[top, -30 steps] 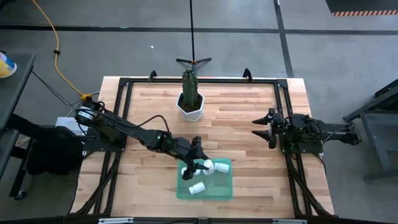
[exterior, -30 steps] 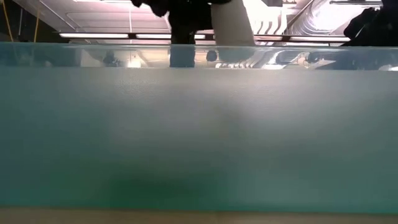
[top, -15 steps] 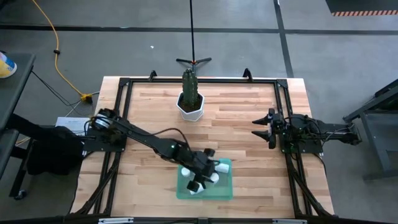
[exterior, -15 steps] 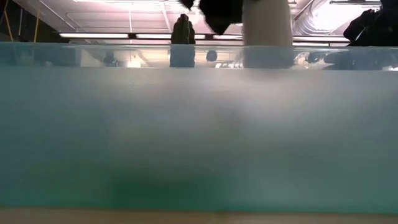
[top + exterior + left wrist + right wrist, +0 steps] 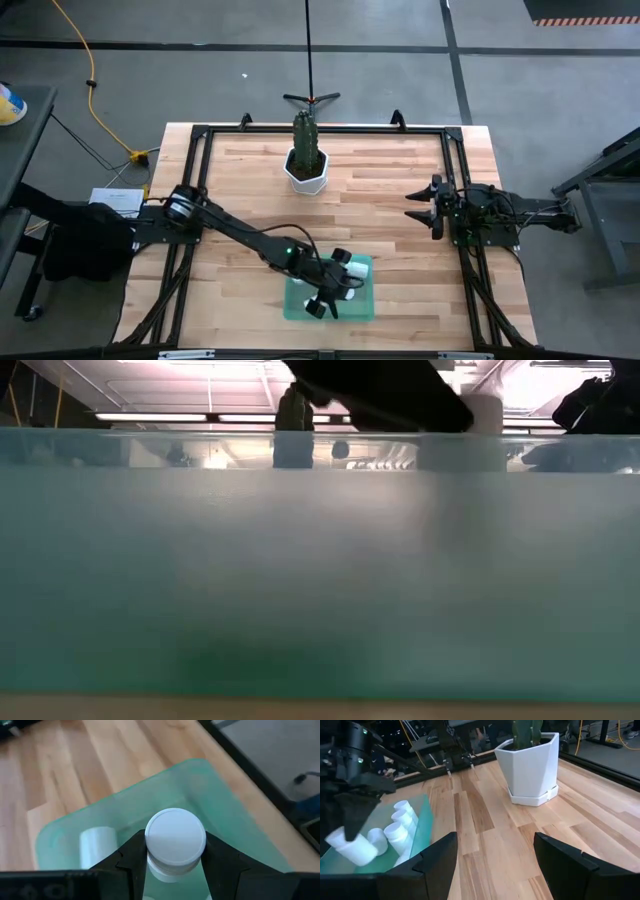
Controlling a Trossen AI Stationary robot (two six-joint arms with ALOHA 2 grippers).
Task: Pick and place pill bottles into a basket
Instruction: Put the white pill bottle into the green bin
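Bottle (image 5: 175,840) clamped just under its cap by left gripper (image 5: 175,862), held over basket (image 5: 227,805), where other bottles (image 5: 400,827) already lie. Looks light, rigid, smooth plastic; likely slippery, so grip across the body. Right gripper (image 5: 495,852) waits at right side, jaws apart, empty.

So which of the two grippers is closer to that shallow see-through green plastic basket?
The left. The left gripper hangs right over the shallow translucent green plastic basket, shut on a small white pill bottle. The right gripper waits open, far off by the table's right edge.
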